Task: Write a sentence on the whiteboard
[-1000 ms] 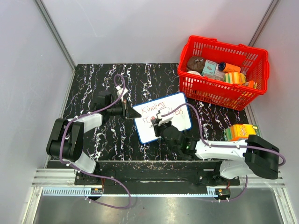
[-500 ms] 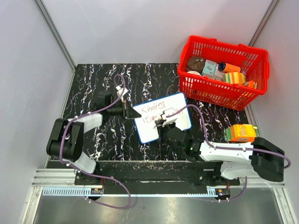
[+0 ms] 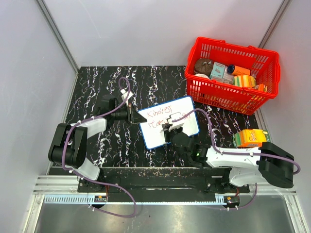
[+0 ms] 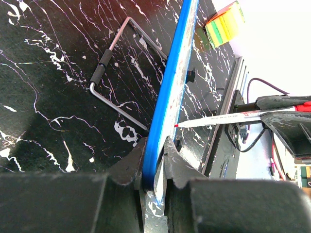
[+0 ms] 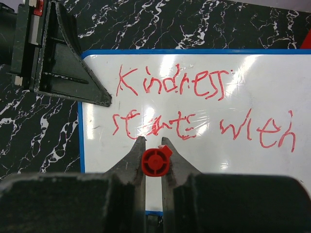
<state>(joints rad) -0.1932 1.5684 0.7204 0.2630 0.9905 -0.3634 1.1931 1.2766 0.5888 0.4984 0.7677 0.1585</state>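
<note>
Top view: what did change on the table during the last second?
The right arm moved slightly to the right, its jaws shut on the marker at the whiteboard. Left jaws, clamping the whiteboard's edge, and basket stayed put.

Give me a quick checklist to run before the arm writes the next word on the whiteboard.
1. Left gripper clamped on whiteboard edge: ok.
2. Right gripper shut on red marker: ok.
3. Sentence readable so far, "Kindness starts with": ok.
4. Bare whiteboard below the second line: ok.
5. Marker tip touching the whiteboard: cannot tell.
</note>
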